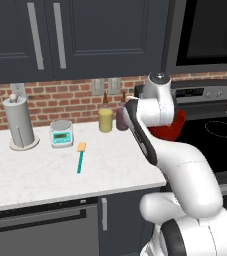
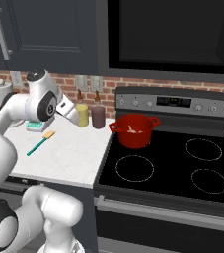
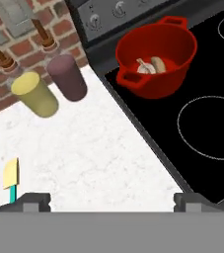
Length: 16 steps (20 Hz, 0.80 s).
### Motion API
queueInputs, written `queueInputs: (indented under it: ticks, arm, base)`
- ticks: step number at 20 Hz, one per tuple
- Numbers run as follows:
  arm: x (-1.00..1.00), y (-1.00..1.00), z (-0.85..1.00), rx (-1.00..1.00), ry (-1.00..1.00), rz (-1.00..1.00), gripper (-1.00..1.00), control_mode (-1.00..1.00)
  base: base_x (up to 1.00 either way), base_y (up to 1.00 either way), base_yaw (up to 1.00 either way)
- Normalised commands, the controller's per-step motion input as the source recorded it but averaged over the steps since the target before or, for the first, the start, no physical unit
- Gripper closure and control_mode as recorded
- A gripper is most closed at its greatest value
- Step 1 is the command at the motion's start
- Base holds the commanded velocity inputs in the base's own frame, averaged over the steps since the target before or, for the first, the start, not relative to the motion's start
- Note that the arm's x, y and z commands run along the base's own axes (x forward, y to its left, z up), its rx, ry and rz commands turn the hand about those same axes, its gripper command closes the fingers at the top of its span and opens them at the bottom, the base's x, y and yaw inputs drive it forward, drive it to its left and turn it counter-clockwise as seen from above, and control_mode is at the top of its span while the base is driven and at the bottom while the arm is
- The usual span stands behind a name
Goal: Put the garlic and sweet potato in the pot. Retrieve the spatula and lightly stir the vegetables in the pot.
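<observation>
As seen, no legible writing anywhere

Garlic (image 3: 144, 65), sweet potato (image 3: 158, 63) inside red pot (image 3: 158, 81)

The arm (image 1: 185, 170) is glossy white, built of thick rounded segments — dark grey-black bands at the joints, a grey-capped round joint beside the pot (image 2: 133, 130). Two small dark finger tips (image 3: 34, 201) — blocky, matte.

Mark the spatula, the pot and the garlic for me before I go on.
spatula (image 1: 79, 159): left base view, on the teal handle.
pot (image 2: 133, 138): right base view, on the red outer wall.
garlic (image 3: 144, 66): hand view, on the pale bulb inside the pot.
</observation>
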Motion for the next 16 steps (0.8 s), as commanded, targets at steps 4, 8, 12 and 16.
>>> queueInputs:
  ticks: [4, 8, 12, 16]
  arm:
    - [-0.23, 0.65, -0.19, -0.2, 0.3, 0.35, -1.0, -1.0]
    - [-0.11, 0.61, -0.58, -0.26, 0.25, 0.63, -1.0, -1.0]
    - [-0.16, 0.56, -0.52, -0.22, 0.25, 0.78, -1.0, -1.0]
    - [-0.13, 0.51, -0.38, -0.16, 0.23, 0.82, -1.0, -1.0]
  base:
    - [0.0, 0.0, 0.0]
    - [0.0, 0.0, 0.0]
    - [0.0, 0.0, 0.0]
    - [0.0, 0.0, 0.0]
